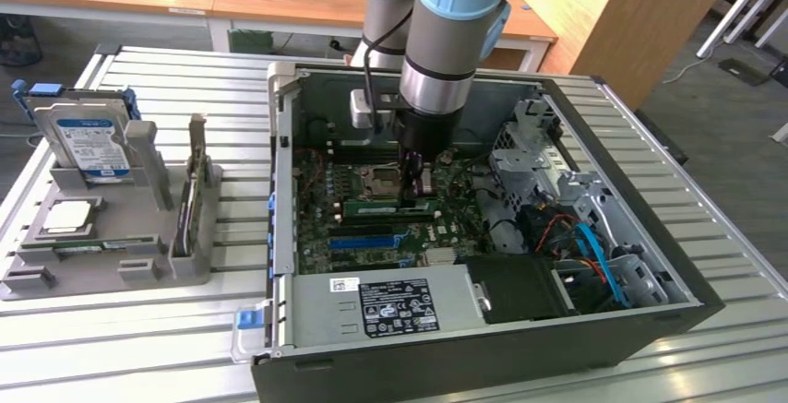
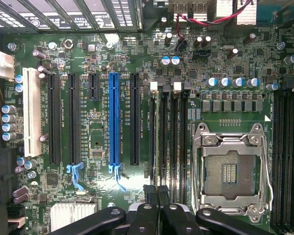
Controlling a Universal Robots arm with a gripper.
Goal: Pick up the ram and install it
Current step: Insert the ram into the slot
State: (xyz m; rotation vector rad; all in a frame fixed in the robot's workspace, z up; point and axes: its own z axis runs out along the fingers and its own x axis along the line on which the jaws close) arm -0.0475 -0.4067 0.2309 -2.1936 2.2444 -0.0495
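Note:
The ram, a long green stick, stands on edge in a memory slot on the motherboard inside the open computer case. My gripper points straight down over the end of the ram nearer the exterior view's right. Its fingers are shut together and the tips meet the ram's top edge. In the wrist view the gripper has its black fingertips closed over one end of the row of memory slots, beside the empty processor socket.
A grey parts holder at the exterior view's left carries a blue-labelled hard drive and a silver-topped processor chip. Drive cages and cables crowd the case's right side, and a power supply fills its front.

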